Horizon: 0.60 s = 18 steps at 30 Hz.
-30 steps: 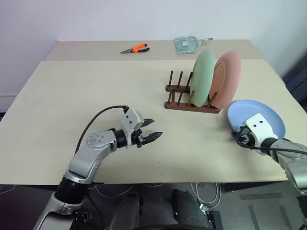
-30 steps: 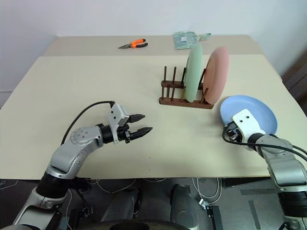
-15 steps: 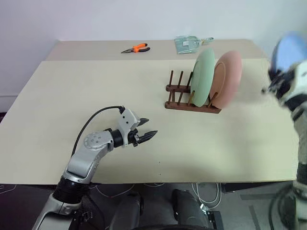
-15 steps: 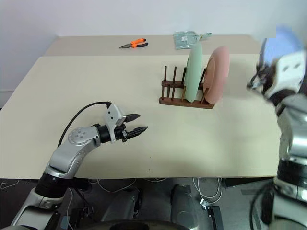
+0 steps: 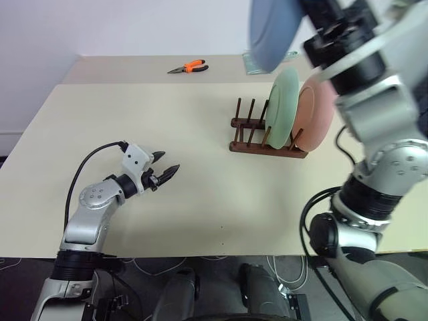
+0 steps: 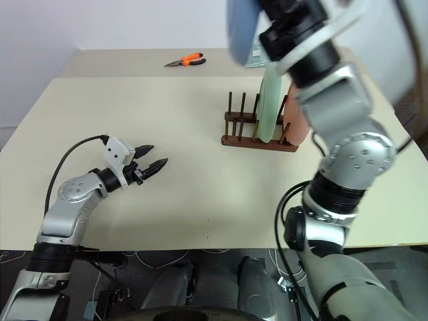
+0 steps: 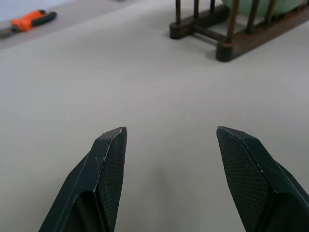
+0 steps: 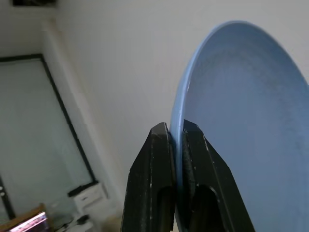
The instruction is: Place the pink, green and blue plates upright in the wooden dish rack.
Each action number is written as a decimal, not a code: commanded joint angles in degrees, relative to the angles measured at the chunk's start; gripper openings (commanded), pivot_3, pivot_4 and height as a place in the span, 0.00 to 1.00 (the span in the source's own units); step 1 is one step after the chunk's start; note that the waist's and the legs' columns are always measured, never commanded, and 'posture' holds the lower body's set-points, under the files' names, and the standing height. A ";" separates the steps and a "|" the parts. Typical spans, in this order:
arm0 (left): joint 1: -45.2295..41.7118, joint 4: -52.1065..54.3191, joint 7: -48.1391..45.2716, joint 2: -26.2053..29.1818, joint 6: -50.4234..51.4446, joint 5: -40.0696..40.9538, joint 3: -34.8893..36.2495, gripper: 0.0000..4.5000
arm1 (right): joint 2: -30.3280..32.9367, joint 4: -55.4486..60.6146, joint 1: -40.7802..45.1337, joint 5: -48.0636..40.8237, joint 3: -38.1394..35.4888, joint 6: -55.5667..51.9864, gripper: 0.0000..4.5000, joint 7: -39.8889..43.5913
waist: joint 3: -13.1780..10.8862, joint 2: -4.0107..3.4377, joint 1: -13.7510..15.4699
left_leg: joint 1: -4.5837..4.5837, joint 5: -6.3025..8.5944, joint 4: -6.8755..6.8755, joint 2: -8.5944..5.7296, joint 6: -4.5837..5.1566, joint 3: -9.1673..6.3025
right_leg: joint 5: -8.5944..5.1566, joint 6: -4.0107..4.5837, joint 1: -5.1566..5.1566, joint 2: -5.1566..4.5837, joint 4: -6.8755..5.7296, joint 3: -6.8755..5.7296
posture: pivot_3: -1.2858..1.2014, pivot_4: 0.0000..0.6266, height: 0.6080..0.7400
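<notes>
- Left pincer (image 5: 166, 172) hangs wide apart with nothing in it, low over the bare worktop (image 5: 200, 134); best kept clear there.
- Rack (image 5: 267, 137) has free pegs left of the green plate (image 5: 283, 107) and pink plate (image 5: 319, 110), both upright.
- Blue plate (image 8: 241, 135): plain, shallow, pinched at its rim by the right pincer (image 8: 176, 140), high above the rack. I'd lower it on edge, slowly, into a free slot.
</notes>
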State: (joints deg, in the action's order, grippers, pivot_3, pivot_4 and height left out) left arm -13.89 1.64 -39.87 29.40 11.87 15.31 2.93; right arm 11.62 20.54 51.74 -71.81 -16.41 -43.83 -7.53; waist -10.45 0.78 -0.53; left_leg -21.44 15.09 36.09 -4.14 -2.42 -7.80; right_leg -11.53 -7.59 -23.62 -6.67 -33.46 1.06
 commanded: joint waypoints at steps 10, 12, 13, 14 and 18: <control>1.36 2.57 0.54 -1.28 -0.97 0.36 0.60 0.68 | -4.28 -5.07 -4.65 5.38 3.19 0.97 0.01 -6.77 | 0.00 -0.01 -0.44 | 0.02 0.00 -0.07 0.02 0.00 0.12 | 0.01 -0.03 -0.20 0.03 -0.27 0.03 | 0.52 0.24 1.00; 1.59 2.66 0.59 -1.53 -0.91 0.15 0.35 0.68 | -4.88 -5.70 -4.81 5.13 3.01 0.98 0.01 -7.32 | 0.00 -0.01 -0.51 | 0.03 0.00 -0.07 0.02 0.00 0.12 | 0.01 -0.03 -0.21 0.03 -0.32 0.03 | 0.52 0.24 1.00; 1.65 2.72 0.62 -1.64 -0.85 0.09 0.25 0.68 | -5.01 -6.13 -4.83 5.27 2.97 0.97 0.01 -7.51 | 0.00 -0.01 -0.53 | 0.04 0.00 -0.07 0.02 0.00 0.13 | 0.01 -0.03 -0.22 0.03 -0.34 0.03 | 0.52 0.24 1.00; 1.68 2.80 0.66 -1.74 -0.79 0.05 0.15 0.68 | -5.09 -6.64 -4.82 5.52 2.94 1.01 0.01 -7.60 | 0.00 -0.01 -0.51 | 0.04 0.00 -0.06 0.02 0.00 0.13 | 0.01 -0.03 -0.23 0.03 -0.39 0.04 | 0.52 0.24 1.00; 1.37 3.12 0.70 -2.14 -0.30 0.06 -0.18 0.68 | -5.52 -11.12 -3.88 7.41 2.50 2.00 0.01 -7.76 | 0.01 0.00 -0.50 | 0.04 0.00 -0.04 0.02 0.00 0.14 | 0.00 -0.03 -0.24 0.03 -0.43 0.04 | 0.52 0.24 1.00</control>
State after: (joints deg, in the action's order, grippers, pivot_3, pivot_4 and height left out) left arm -12.04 2.50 -39.32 27.16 11.98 15.23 2.80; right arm 6.59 10.17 46.35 -65.22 -13.00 -43.20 -15.45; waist -10.45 0.78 -1.03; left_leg -21.40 15.09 36.05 -4.12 -2.42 -7.65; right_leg -11.53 -7.62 -23.86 -6.63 -33.90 1.10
